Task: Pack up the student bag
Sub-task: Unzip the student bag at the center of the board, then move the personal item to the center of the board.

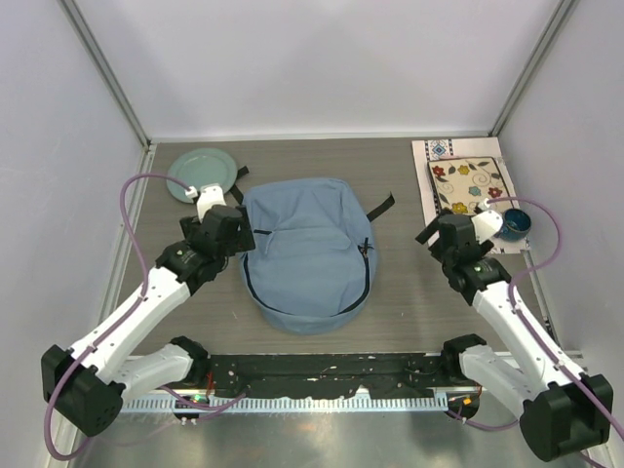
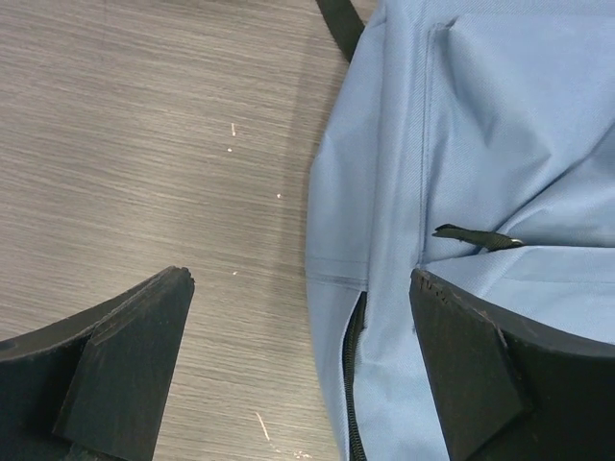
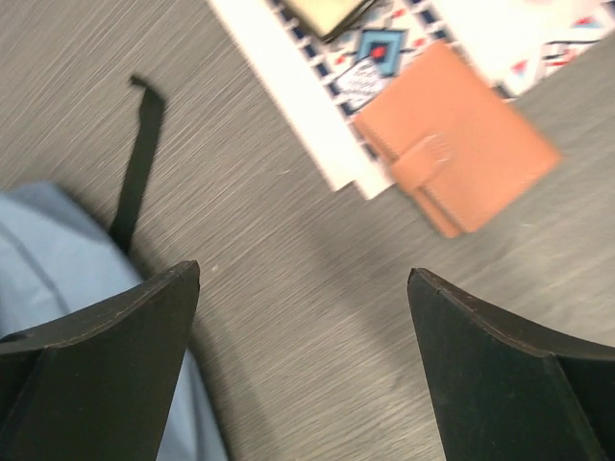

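Both wide apart and empty: left gripper (image 2: 300, 279) straddles the zipper (image 2: 354, 384) on the student bag (image 2: 500, 125), right gripper (image 3: 303, 272) has a tan wallet (image 3: 456, 154) just ahead, so I'd guess reaching for the wallet's next.

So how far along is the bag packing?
Barely begun, apparently. Done: nothing visibly; the plate, cup and orange wallet lie outside the student bag. In hand: nothing; the left gripper at the bag's edge and right gripper near the wallet are open. Left: all packing.
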